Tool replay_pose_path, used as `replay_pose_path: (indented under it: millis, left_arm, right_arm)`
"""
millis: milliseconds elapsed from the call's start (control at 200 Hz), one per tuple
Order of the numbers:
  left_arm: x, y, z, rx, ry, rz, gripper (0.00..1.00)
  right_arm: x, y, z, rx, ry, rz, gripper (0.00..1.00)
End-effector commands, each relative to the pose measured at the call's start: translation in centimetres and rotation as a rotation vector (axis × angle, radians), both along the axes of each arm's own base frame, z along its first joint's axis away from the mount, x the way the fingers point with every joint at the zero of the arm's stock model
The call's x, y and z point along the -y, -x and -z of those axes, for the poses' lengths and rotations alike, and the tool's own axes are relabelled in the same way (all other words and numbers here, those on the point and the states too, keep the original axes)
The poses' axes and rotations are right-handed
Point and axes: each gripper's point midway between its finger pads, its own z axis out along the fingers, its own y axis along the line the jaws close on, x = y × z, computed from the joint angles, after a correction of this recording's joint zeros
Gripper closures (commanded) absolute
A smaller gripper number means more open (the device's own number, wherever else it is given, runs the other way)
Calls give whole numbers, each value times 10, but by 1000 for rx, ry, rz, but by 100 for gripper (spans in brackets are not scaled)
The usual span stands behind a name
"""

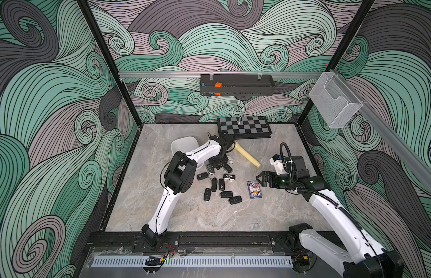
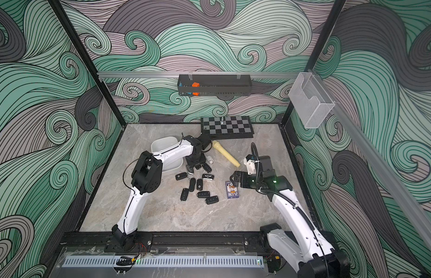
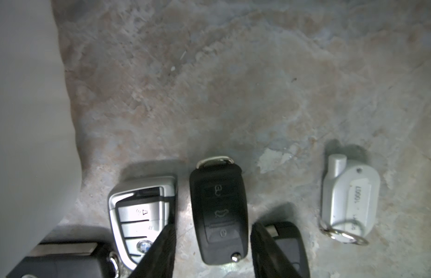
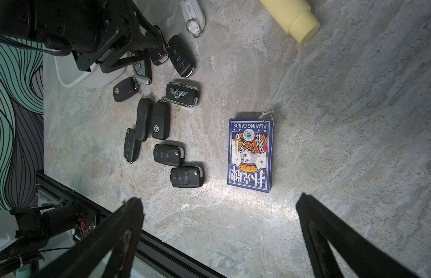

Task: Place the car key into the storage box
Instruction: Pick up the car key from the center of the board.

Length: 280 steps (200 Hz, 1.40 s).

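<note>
- Left wrist view: your left gripper (image 3: 213,226) straddles the car key (image 3: 219,207), jaws parted, nothing grasped yet.
- The storage box (image 1: 179,144), at the key's ten o'clock, awaits it.
- Your right gripper (image 4: 220,198) gapes empty.

a: what is sitting on the stone-patterned table (image 1: 209,216)?
b: the white storage box (image 1: 183,144) is resting toward its far left, and a scatter of black car keys (image 1: 226,194) is lying just beside it, spreading toward the middle
a: and further right?
b: a cream flashlight (image 1: 247,156) is lying aslant, a blue pack of playing cards (image 1: 253,189) is lying flat, a chessboard (image 1: 244,127) is sitting at the far edge, and a small white tag (image 3: 349,199) is lying near the keys
</note>
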Motion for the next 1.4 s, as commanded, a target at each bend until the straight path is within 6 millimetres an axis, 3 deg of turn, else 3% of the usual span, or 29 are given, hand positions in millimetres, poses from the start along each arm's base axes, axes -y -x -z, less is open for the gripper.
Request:
replay_pose_path:
  millis: [0, 350, 590, 841, 1006, 1396]
  left_arm:
    - [-6, -1, 20, -37, -35, 1, 49]
    - [-8, 3, 20, -55, -44, 3, 51]
    - [-5, -4, -1, -2, -28, 4, 51]
    - [-1, -4, 4, -21, -17, 10, 52]
    - [-4, -6, -5, 1, -35, 13, 52]
    - [-3, -3, 24, -50, -48, 36, 54]
  right_arm:
    - [-3, -3, -7, 19, -2, -15, 1]
    - [-2, -4, -6, 17, 3, -13, 1]
    - [-2, -4, -6, 18, 4, -11, 1]
    - [-2, -4, -5, 14, 6, -11, 1]
    - [-1, -3, -3, 10, 9, -11, 1]
    - [-2, -4, -4, 12, 9, -11, 1]
